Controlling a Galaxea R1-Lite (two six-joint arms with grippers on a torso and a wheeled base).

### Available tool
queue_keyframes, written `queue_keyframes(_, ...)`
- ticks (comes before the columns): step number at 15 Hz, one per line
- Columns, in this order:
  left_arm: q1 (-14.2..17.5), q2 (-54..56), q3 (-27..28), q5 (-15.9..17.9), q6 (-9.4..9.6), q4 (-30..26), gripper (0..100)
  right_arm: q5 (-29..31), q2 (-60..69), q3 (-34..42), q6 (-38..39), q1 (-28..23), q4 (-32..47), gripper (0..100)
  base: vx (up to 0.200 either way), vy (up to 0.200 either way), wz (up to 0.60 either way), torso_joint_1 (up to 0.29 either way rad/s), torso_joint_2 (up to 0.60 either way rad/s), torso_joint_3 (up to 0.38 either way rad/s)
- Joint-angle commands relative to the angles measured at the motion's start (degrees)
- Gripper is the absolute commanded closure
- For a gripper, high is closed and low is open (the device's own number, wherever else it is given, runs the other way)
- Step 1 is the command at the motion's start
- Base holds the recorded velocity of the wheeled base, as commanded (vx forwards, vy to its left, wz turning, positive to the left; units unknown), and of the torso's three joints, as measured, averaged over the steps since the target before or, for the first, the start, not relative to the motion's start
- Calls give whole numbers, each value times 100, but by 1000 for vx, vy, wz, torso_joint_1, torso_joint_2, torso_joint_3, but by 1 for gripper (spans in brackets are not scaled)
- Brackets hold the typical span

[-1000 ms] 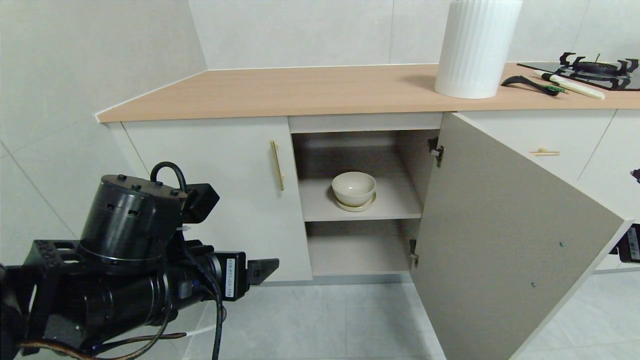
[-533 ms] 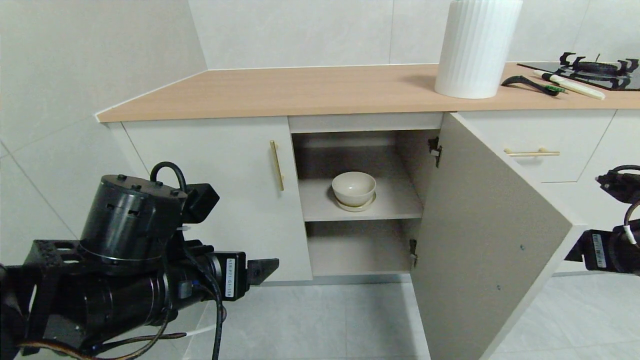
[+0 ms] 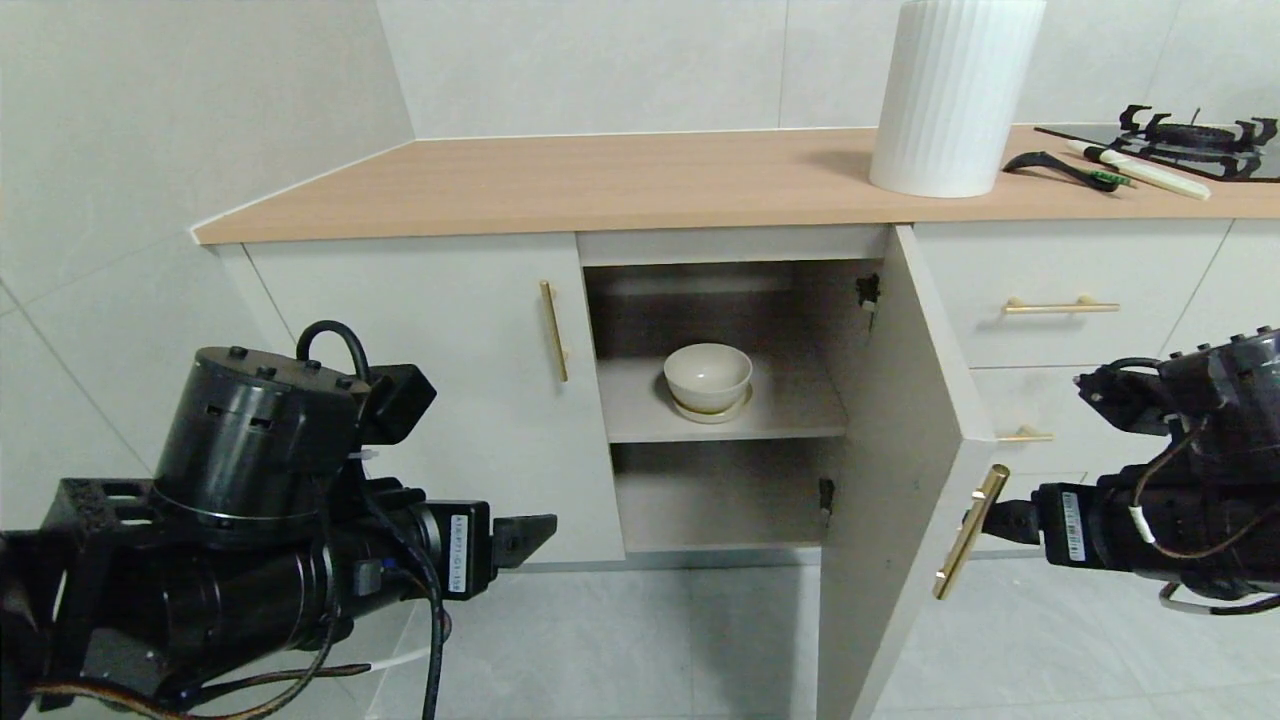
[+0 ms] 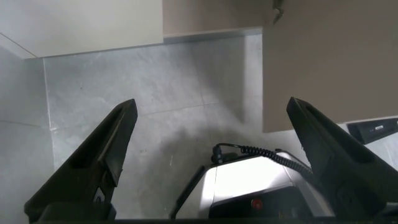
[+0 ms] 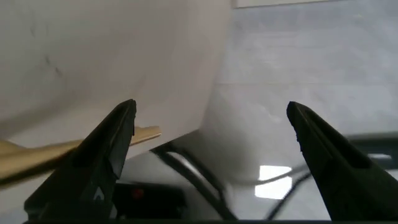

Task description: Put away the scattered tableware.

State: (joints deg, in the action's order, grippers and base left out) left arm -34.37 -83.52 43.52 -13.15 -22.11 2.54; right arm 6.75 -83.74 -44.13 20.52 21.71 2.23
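A cream bowl (image 3: 707, 374) rests on a small plate (image 3: 712, 411) on the middle shelf of the open cupboard. The cupboard's right door (image 3: 900, 450) stands half open, its gold handle (image 3: 970, 532) facing outward. My right gripper (image 3: 1012, 520) is open on the door's outer side, right by that handle; in the right wrist view the right gripper (image 5: 211, 112) has the door (image 5: 112, 50) and handle (image 5: 37, 155) close ahead. My left gripper (image 3: 530, 535) is low at the left, open and empty, with the left gripper (image 4: 211, 112) over floor tiles.
On the worktop stand a tall white ribbed container (image 3: 950, 95), a black ladle (image 3: 1060, 165), a white utensil (image 3: 1140, 170) and a gas hob (image 3: 1195, 135). Drawers with gold handles (image 3: 1062, 305) lie right of the cupboard. The left door (image 3: 430, 390) is closed.
The right door has swung a good way toward closed. My right arm has come in from the right behind it, following the door. The left arm has barely moved.
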Motion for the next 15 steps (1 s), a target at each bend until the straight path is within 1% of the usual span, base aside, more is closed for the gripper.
queue_keyframes(1,0,-7,-1,-3,-3,1,0,1,-398,221,198,281,-434,0,0,0,0,0,0,0)
queue_keyframes(3,0,11,-1,-3,-3,10,0,1,-609,449,313,474,-1128,0,0,0,0,0,0,0)
queue_keyframes(5,0,64,-1,6,-3,10,0,1,-820,590,313,624,-1585,0,0,0,0,0,0,0)
queue_keyframes(9,0,81,-1,-12,-3,10,0,-16,-1162,537,242,703,-2042,0,0,0,0,0,0,0)
queue_keyframes(10,0,90,7,-21,-12,10,0,-16,-1242,458,128,703,-2113,0,0,0,0,0,0,0)
queue_keyframes(12,0,116,16,-21,-12,10,0,-60,-1435,229,-364,659,-2122,0,0,0,0,0,0,0)
queue_keyframes(13,0,125,25,-21,-12,10,0,-95,-1549,-34,-584,650,-2122,0,0,0,0,0,0,0)
queue_keyframes(15,9,169,42,-29,-12,10,0,-113,-1813,-606,-760,650,-2069,0,0,0,0,0,0,0)
